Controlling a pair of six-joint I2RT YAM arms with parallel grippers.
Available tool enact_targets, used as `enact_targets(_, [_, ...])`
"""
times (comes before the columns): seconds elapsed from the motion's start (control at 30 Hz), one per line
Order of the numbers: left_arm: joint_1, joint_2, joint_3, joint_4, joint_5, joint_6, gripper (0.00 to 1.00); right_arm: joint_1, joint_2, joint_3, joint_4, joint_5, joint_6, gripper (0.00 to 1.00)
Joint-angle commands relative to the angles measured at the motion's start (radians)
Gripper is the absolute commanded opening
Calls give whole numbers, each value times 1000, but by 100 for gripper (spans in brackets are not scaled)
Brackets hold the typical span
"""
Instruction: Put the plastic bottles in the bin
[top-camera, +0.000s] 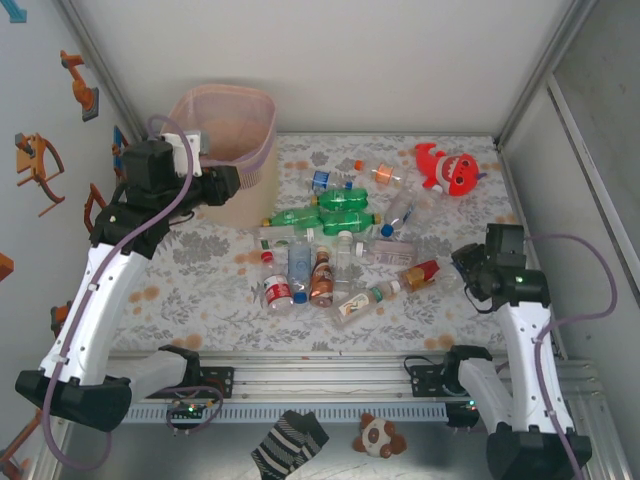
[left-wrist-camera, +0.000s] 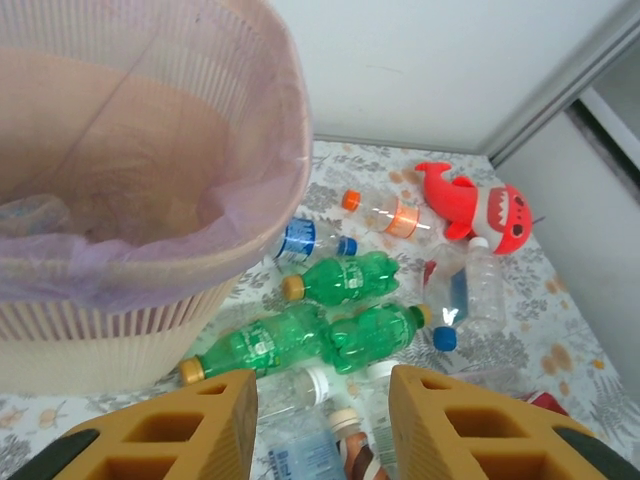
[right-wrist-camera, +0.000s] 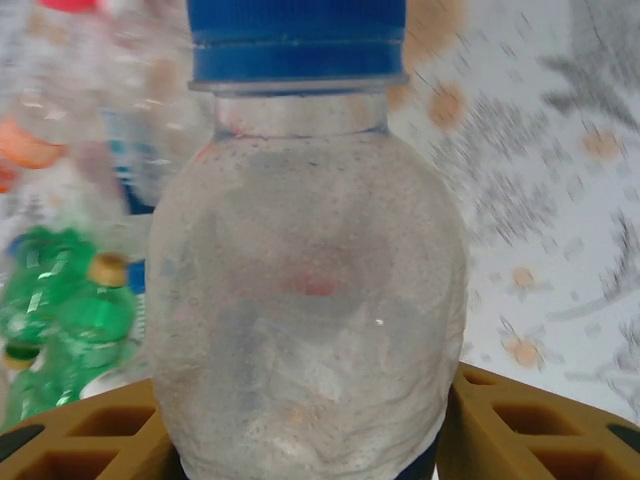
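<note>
The pale pink bin (top-camera: 232, 125) stands at the table's back left; its rim (left-wrist-camera: 260, 190) is close in the left wrist view. Several plastic bottles lie in a heap mid-table, among them green ones (top-camera: 345, 201) (left-wrist-camera: 340, 278) and a brown one (top-camera: 321, 280). My left gripper (top-camera: 232, 185) (left-wrist-camera: 322, 400) hovers open beside the bin's front right, with nothing between its fingers. My right gripper (top-camera: 463, 262) (right-wrist-camera: 305, 430), at the heap's right edge, is shut on a clear bottle (right-wrist-camera: 300, 300) with a blue cap, cap pointing away from the wrist.
A red plush toy (top-camera: 450, 168) (left-wrist-camera: 478, 208) lies at the back right behind the heap. White walls and metal posts close in the table on three sides. A striped sock (top-camera: 288, 445) and a small plush (top-camera: 380, 435) lie below the front rail.
</note>
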Motion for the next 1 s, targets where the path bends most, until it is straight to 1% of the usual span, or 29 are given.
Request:
enact_targets(0.0, [-6,5,-15,100,89,-11,40,3,-37,58,109,-34,-227,54])
enact_targets(0.07, [-7,4,-23,146,132,-15,40,3,-52,77,184,-123,-314,54])
enact_targets(0.2, [-15,15,-30,220,205,-22,42,3,-58,100,314,-292,-421,54])
enact_targets(0.27, [-26,23,-29,254,257,-11,44,3,-61,97,410,-401,-466,54])
enact_targets(0.47, [-75,31,-29,349,359,18,45,4,-58,99,671,-630,-493,53])
enact_targets(0.53, [-91,28,-33,390,392,23,46,6,-50,110,735,-677,-490,53])
enact_targets(0.67, [-128,21,-31,470,436,21,50,12,-16,163,764,-798,-541,51])
enact_targets(0.8, [-185,24,-13,514,475,55,53,30,-4,183,802,-904,-606,52])
enact_targets(0.87, [-222,34,9,512,481,78,54,54,-2,186,819,-941,-645,52])
enact_targets(0.97, [-277,60,49,493,499,110,57,115,5,201,801,-964,-717,52])
